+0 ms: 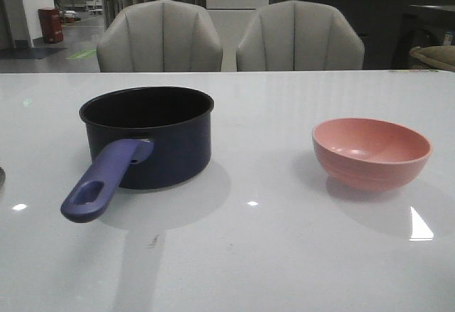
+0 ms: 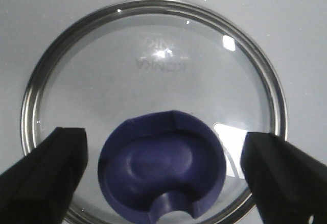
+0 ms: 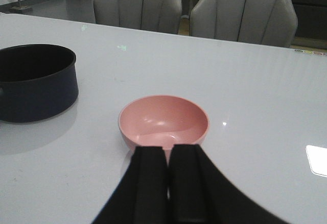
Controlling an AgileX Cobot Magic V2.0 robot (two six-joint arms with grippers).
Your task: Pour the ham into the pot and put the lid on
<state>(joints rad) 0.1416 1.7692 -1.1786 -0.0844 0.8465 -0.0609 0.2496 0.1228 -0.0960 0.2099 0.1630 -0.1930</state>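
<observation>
The dark navy pot [image 1: 149,138] stands at the table's left, its blue-purple handle [image 1: 99,182] pointing toward me; it also shows in the right wrist view [image 3: 36,83]. Its inside looks dark and I see no ham. The glass lid [image 2: 153,66] lies flat on the table under my left gripper [image 2: 166,140], which is open with its fingers [image 2: 46,178] on either side of the blue-purple knob [image 2: 161,173], not touching it. My right gripper [image 3: 168,152] is shut and empty, just short of the pink bowl [image 3: 163,119]. Neither gripper shows in the front view.
The pink bowl [image 1: 371,152] stands at the table's right and looks empty. Two grey chairs [image 1: 160,38] stand behind the table's far edge. The white table [image 1: 270,255] is glossy with light reflections.
</observation>
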